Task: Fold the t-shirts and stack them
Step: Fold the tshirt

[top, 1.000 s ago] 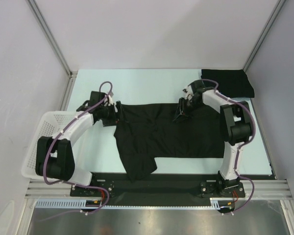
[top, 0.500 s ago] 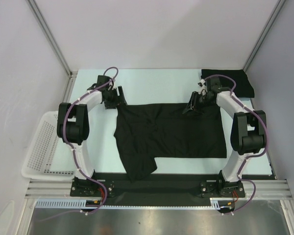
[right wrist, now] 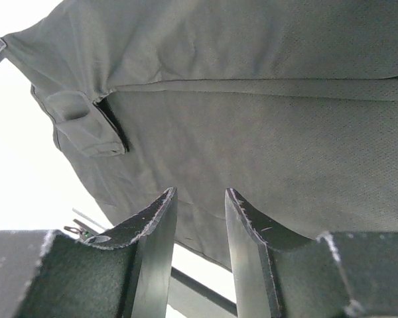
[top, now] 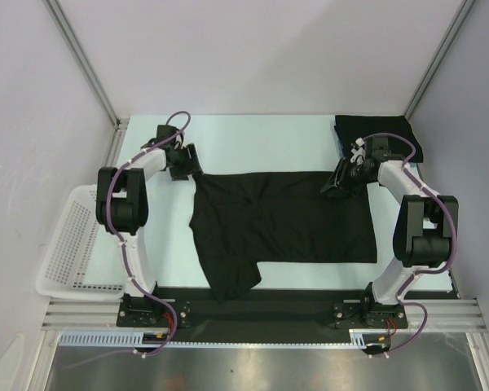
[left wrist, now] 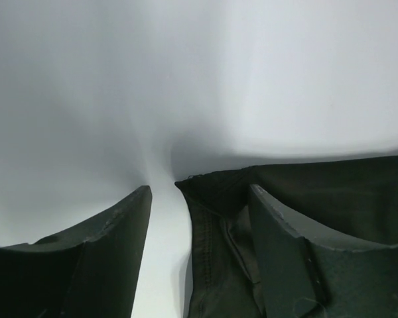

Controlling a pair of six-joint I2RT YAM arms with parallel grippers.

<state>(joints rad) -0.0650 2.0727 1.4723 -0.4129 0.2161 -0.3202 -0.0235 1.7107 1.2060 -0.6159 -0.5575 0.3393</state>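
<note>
On the pale desk (top: 253, 138) we found one folded black fabric t-shirt (top: 378, 137) far right, a second black t-shirt (top: 285, 224) lying flat, unfolded, mid-desk, left end effector (top: 192, 165) and right end effector (top: 337, 185) spread at its far corners.

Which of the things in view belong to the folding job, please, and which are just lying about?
Job:
black fabric t-shirt, spread out in the middle
folded black fabric t-shirt, at far right

Lying about:
white plastic mesh basket, at the left
</note>
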